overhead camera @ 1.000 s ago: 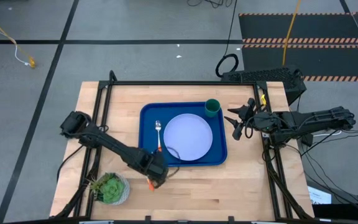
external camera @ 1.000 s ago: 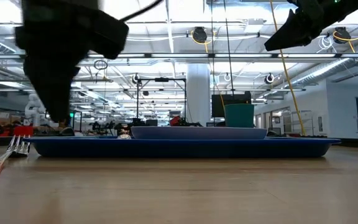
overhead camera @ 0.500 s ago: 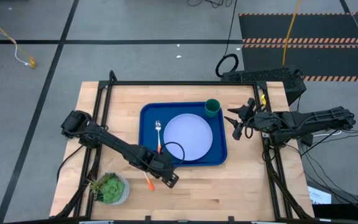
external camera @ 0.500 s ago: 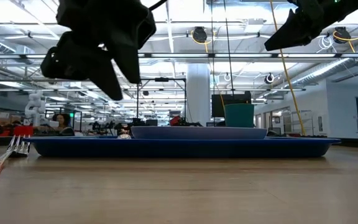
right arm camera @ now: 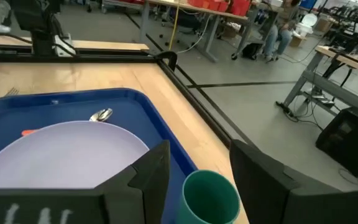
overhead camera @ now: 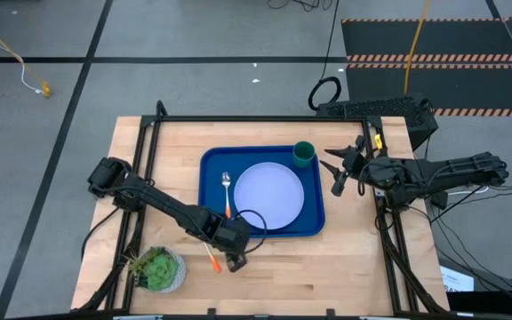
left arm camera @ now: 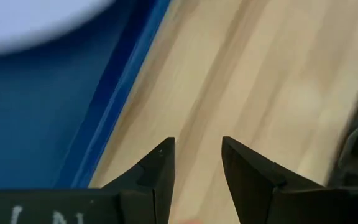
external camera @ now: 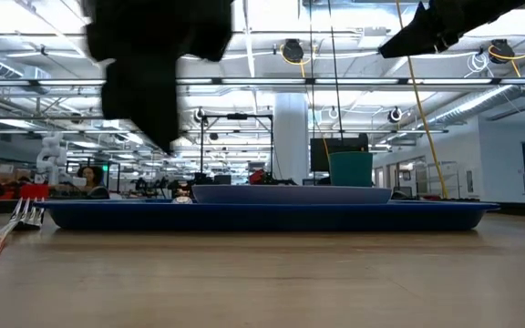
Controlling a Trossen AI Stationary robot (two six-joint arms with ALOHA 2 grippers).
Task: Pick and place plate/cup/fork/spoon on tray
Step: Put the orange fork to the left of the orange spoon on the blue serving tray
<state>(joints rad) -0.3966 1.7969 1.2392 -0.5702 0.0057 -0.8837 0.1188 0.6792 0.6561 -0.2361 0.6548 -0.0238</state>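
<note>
The blue tray [overhead camera: 210,160] lies mid-table with the pale plate [overhead camera: 269,196], the dark green cup [overhead camera: 303,153] in its far right corner, and the orange-handled spoon [overhead camera: 227,185] left of the plate. The orange-handled fork [overhead camera: 212,259] lies flat on the wood just in front of the tray's near left corner; it also shows in the low view [external camera: 7,230]. My left gripper [overhead camera: 236,260] hovers open and empty just right of the fork, above the table by the tray's near rim [left arm camera: 114,93]. My right gripper [overhead camera: 340,173] hangs open and empty above the table right of the cup [right arm camera: 211,196].
A small white pot with a green plant [overhead camera: 156,268] stands near the table's front left corner, left of the fork. A black frame runs along the table's far and side edges [overhead camera: 265,118]. Bare wood lies in front of the tray.
My left gripper has risen from low over the fork and shifted a little toward the table's right edge, turning as it went; its fingers are empty. The fork stays flat on the table where it was. My right gripper has risen slightly.
</note>
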